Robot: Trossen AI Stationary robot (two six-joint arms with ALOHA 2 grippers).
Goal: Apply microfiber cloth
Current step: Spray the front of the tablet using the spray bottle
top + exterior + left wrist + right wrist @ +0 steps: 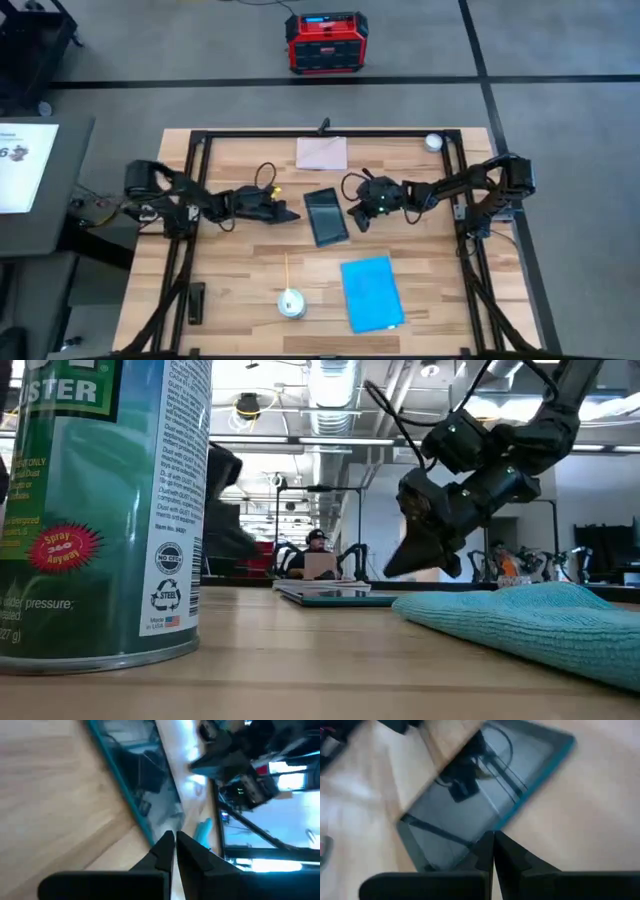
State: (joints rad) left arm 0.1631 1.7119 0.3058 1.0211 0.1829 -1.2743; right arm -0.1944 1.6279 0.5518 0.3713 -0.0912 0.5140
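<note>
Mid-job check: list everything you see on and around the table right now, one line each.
microfiber cloth: one, sky-blue, lying flat on the front of the table, right of centre
tablet: one, black and glossy, mid-table between the two grippers
flat sheet: one, pale beige, at the back edge
spray can: one, green label, front of the table, left of the cloth
small black object: one, front left
small ball: one, white, back right corner
box-shaped device: one, red and black, on the floor behind the table
left gripper: shut, just left of the tablet
right gripper: shut, at the tablet's right edge
</note>
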